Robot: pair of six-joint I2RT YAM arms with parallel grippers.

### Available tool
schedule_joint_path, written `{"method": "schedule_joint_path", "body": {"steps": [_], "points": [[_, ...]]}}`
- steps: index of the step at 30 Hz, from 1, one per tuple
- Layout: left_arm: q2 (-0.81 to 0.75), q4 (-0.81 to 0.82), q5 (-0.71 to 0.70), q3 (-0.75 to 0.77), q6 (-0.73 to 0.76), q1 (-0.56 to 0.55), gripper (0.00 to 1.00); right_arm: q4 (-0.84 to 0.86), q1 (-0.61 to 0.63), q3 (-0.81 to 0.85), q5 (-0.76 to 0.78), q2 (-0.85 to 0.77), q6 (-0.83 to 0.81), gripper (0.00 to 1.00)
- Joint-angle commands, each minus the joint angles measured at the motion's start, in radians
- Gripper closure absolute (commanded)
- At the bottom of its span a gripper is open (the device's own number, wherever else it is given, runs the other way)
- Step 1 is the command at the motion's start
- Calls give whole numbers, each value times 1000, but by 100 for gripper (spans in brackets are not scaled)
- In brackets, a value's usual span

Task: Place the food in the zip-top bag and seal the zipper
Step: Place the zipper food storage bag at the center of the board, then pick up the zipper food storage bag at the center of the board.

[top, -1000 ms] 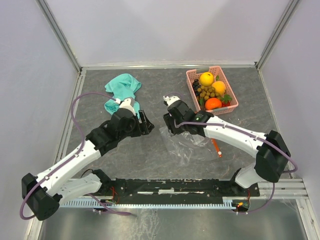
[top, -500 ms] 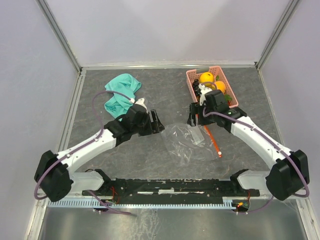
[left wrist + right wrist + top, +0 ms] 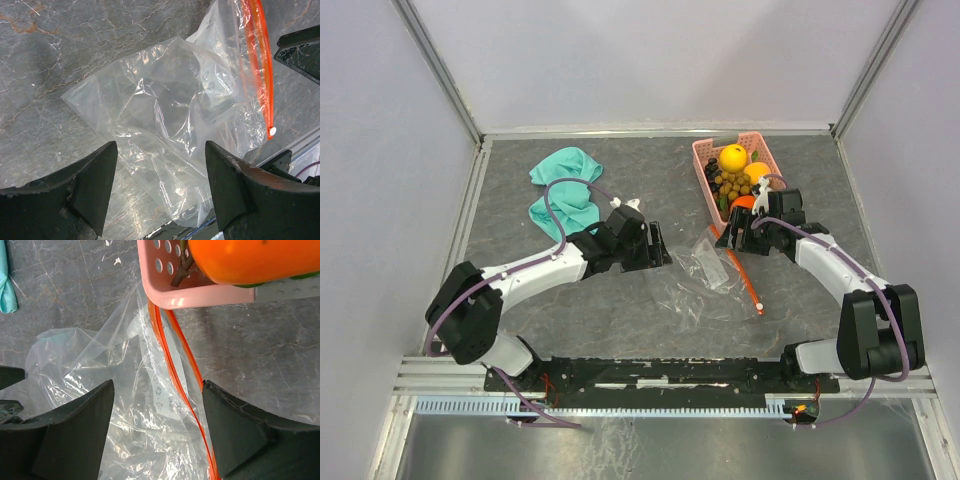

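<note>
The clear zip-top bag [image 3: 705,282] lies crumpled and empty on the table, its red zipper [image 3: 748,282] along its right edge. My left gripper [image 3: 658,246] is open and empty just left of the bag; its wrist view shows the bag [image 3: 170,115] and zipper [image 3: 260,55] between and beyond the jaws [image 3: 160,152]. My right gripper [image 3: 735,236] is open and empty over the bag's far right corner, by the basket. Its wrist view [image 3: 157,387] shows the bag [image 3: 120,390], the zipper [image 3: 175,365] and an orange fruit [image 3: 250,260]. A lemon [image 3: 733,157], orange fruit [image 3: 757,172] and grapes [image 3: 728,186] sit in the basket.
The pink slatted basket [image 3: 703,152] stands at the back right, its near corner [image 3: 190,295] touching the bag's mouth. A teal cloth [image 3: 563,190] lies at the back left. Enclosure walls ring the table.
My left gripper has reached right up to the bag's left edge. My right gripper has moved off the bag's left side to its far right corner beside the basket. The bag shifted slightly.
</note>
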Motion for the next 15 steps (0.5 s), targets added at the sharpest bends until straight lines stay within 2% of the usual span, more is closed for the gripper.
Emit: {"method": "schedule_joint_path", "body": {"steps": [1,7,15], "points": [[33,38,20,63,-20,-1,24,145,-10,-24,-88,38,34,21],[81,20,-6,72,15,-3,26,175,-15,-22,-184,96,21,27],[92,-11,-76,70,58,-1,28,188,-14,-36,-284,62,30,36]]}}
